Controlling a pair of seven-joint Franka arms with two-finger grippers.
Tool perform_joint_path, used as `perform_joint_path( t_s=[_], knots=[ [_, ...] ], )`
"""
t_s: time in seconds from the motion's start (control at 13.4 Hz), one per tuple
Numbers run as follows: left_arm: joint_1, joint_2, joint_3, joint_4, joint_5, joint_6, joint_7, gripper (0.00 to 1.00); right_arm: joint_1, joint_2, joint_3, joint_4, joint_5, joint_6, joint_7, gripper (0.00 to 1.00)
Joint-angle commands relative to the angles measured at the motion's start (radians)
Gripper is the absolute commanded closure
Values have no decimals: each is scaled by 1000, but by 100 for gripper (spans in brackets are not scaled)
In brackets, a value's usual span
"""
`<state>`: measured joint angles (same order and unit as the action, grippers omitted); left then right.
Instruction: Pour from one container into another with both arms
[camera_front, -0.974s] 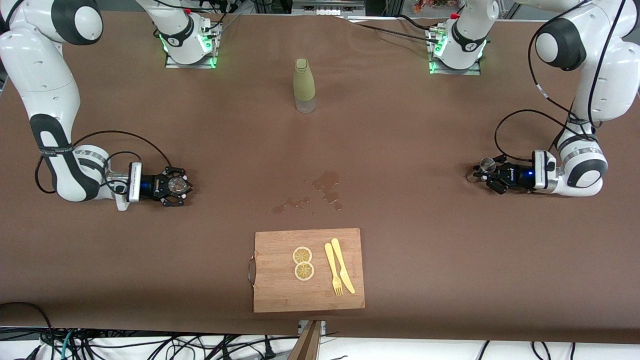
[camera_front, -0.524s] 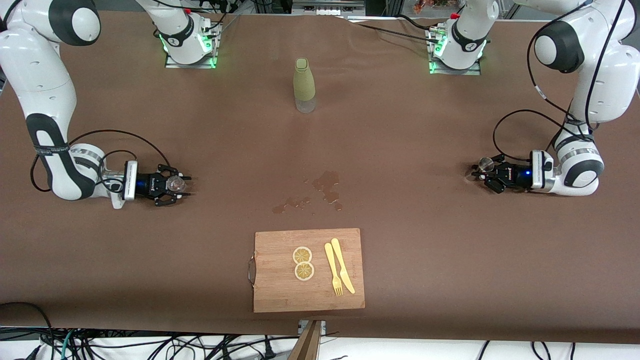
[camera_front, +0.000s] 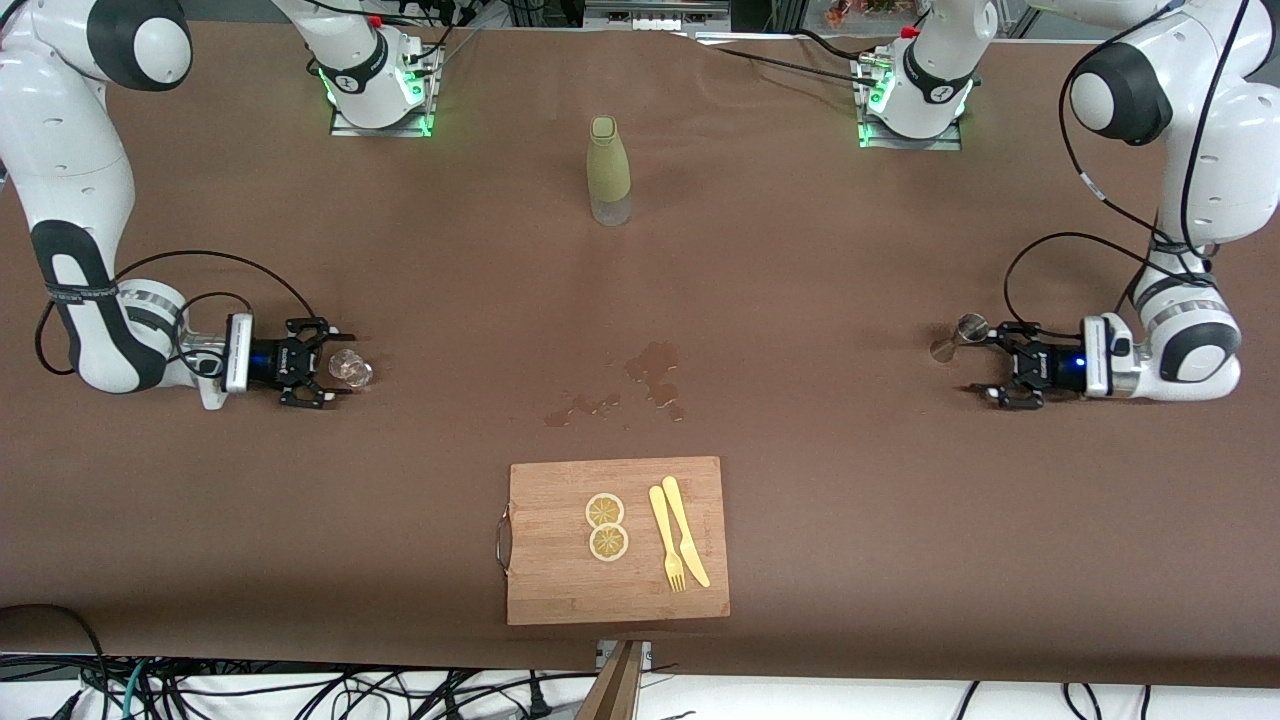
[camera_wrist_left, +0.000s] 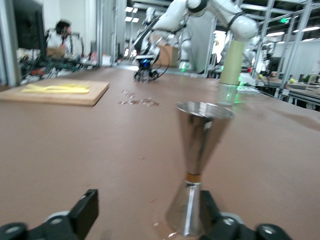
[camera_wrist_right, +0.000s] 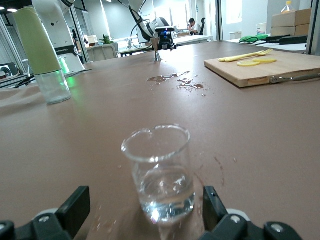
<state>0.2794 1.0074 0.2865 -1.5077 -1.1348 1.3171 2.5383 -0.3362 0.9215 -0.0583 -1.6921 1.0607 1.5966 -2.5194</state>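
Brown cloth is covering the desk (camera_front: 800, 330) in the front view, with both arms lying low over it at opposite ends. The right gripper (camera_front: 335, 367) is pointing toward the desk's middle, fingers spread, the glass beaker (camera_front: 350, 369) standing between their tips, unheld. The left gripper (camera_front: 985, 358) is likewise gaping, and the steel jigger (camera_front: 957, 336) is standing just off its fingertips. A spill (camera_front: 645, 380) is lying mid-desk, a cutting board (camera_front: 617, 540) by the camera-side edge, a green bottle (camera_front: 608, 172) near the bases.

The left wrist view is showing the jigger (camera_wrist_left: 200, 165) upright between parted fingers (camera_wrist_left: 85, 212), touching neither clearly.

The right wrist view is showing the beaker (camera_wrist_right: 160, 175), holding a little water, standing free between open fingers (camera_wrist_right: 75, 207).
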Motion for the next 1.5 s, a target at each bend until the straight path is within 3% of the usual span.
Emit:
perform_joint_path(
  t_s=[0.0,0.3,0.52,0.9,1.2,1.42],
  knots=[
    [-29,-59,26,20,91,45,-251,0,-7,-44,-60,2,-39,-23,34,0],
    [-48,-140,26,72,216,51,-748,0,-4,-127,-123,6,-103,-63,215,0],
    [-87,-234,26,121,340,50,-1107,0,2,-209,-123,12,-145,-63,449,0],
    [-227,-424,23,123,489,50,-1658,0,38,-360,-121,12,-266,-76,862,0],
    [-333,-530,16,130,578,51,-2001,0,109,-527,-115,17,-438,-81,1307,0],
    [-410,-608,10,151,720,80,-2060,0,152,-590,-115,37,-551,-104,1491,0]
  ],
)
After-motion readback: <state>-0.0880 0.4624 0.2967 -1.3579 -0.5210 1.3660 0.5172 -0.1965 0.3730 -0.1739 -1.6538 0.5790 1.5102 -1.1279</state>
